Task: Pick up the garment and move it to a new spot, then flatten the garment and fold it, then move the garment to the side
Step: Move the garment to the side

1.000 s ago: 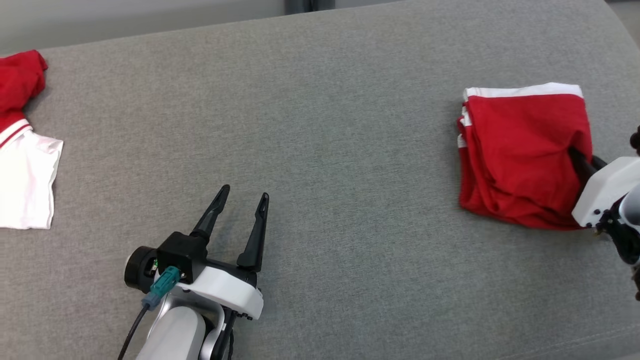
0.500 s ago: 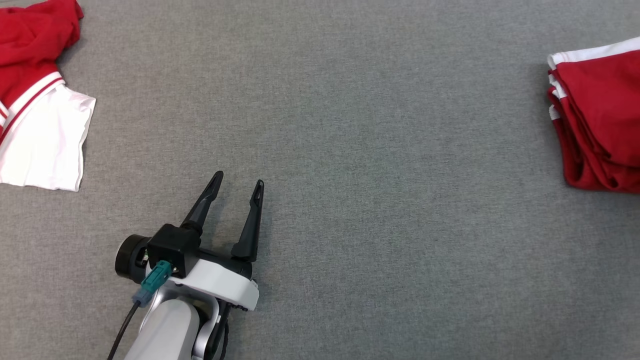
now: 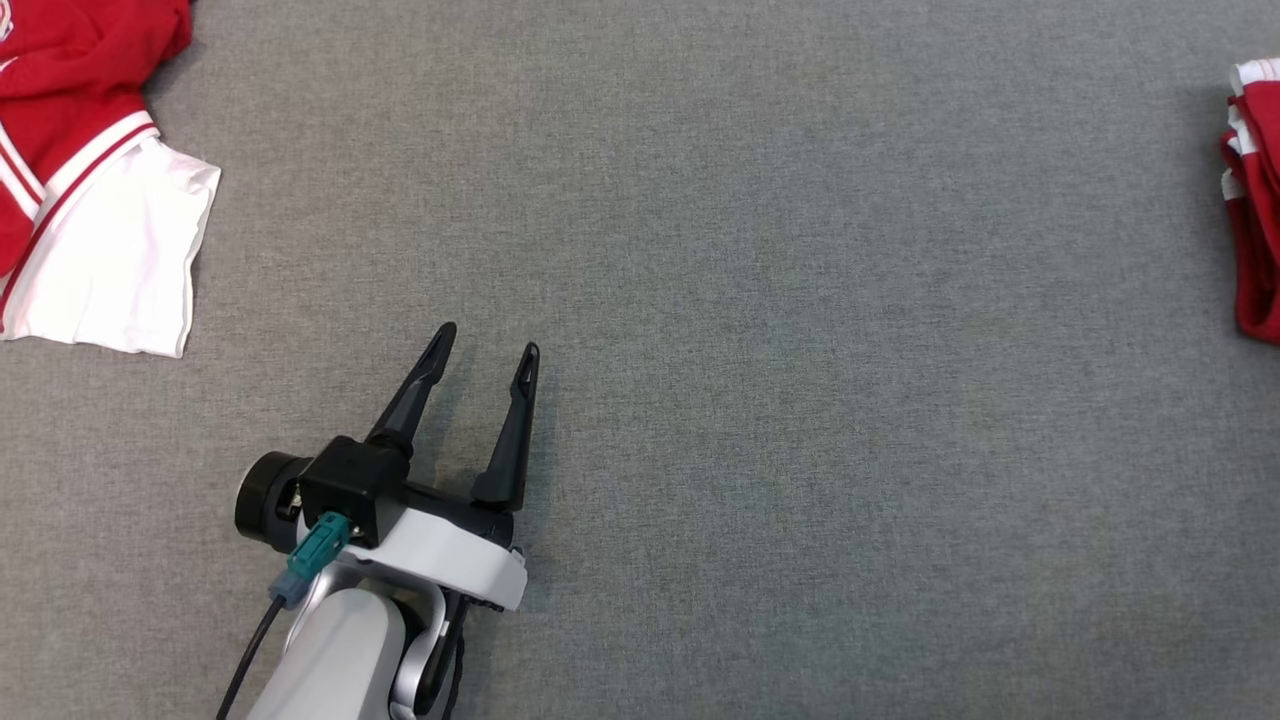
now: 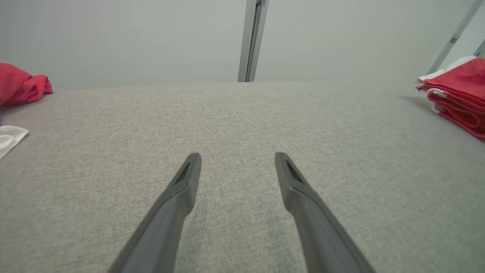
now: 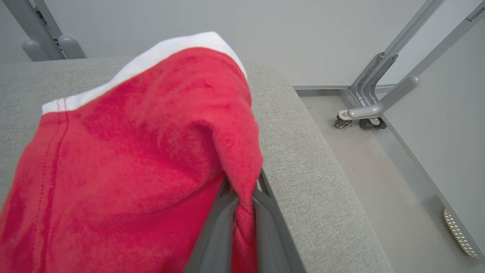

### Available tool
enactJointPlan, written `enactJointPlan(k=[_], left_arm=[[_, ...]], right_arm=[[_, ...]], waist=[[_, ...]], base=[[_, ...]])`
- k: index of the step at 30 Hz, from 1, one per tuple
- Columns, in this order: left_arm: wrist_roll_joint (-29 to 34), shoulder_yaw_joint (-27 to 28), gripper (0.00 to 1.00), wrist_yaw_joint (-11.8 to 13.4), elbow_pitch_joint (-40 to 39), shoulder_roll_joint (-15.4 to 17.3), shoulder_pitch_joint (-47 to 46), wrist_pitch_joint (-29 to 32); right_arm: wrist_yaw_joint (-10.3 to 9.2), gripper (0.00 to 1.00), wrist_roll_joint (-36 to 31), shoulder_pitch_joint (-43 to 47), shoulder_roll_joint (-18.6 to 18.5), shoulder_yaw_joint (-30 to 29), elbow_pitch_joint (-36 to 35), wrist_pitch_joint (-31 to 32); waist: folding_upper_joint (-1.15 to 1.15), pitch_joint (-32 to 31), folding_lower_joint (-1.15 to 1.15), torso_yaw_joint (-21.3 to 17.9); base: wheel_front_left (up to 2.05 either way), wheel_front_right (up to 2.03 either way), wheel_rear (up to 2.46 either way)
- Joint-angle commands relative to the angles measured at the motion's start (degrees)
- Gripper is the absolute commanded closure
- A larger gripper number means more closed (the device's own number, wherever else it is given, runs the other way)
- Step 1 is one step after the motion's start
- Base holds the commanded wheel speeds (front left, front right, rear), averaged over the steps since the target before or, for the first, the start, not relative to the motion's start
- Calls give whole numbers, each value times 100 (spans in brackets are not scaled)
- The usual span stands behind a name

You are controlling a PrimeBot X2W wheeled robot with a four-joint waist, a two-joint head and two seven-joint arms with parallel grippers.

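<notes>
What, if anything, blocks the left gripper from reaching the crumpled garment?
Nothing visible, so probably yes: the left gripper is open, with bare grey surface between it and the crumpled garment.

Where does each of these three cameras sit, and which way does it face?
Head view: on the head, looking down on the grey surface; the open left gripper and forearm show lower left.
Left wrist view: on the left wrist, looking low along its two fingers across the surface toward a wall.
Right wrist view: on the right wrist, looking along the right gripper, shut on the folded red garment.
Shared: head and left wrist views both show that garment at right, a red-and-white garment at left.
</notes>
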Motion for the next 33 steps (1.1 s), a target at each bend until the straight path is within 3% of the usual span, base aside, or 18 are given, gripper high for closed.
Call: enactJointPlan(k=[1, 5, 6, 7, 8, 9, 16, 22, 33], left_arm=[[7, -2, 0, 26, -17, 35, -69, 2], [3, -32, 0, 39, -20, 52, -83, 20], [5, -41, 0, 45, -22, 52, -82, 20], [5, -50, 0, 48, -24, 53, -80, 26], [4, -57, 0, 43, -22, 58, -77, 31], [1, -59, 0, 45, -19, 63, -73, 36], [-24, -97, 0, 95, 15, 61, -11, 30], [-86, -131, 0, 94, 102, 30, 56, 10], [-285, -52, 0, 38, 487, -27, 18, -120]], right_arm=[[1, 100, -6, -71, -51, 4, 48, -32], [1, 100, -57, -172, -66, 67, 109, -149], [1, 81, -93, -211, -82, 61, 168, -214], [1, 51, -117, -247, -69, 54, 236, -277], [1, 9, -144, -262, -29, 58, 304, -324], [1, 0, -158, -275, 22, 64, 359, -370], [1, 0, -313, -371, 165, 143, 619, -806], [1, 0, -158, -332, 330, 219, 429, -999], [1, 0, 67, -3, 667, 739, -544, -1313]], waist=[[0, 5, 0, 18], [0, 13, 0, 52], [0, 14, 0, 56], [0, 12, 0, 62], [0, 4, 0, 69], [0, -6, 0, 78], [0, -101, 0, 101], [0, -258, 0, 80], [0, -917, 0, 89]], base=[[0, 0, 0], [0, 0, 0], [0, 0, 0], [0, 0, 0], [0, 0, 0], [0, 0, 0], [0, 0, 0], [0, 0, 0], [0, 0, 0]])
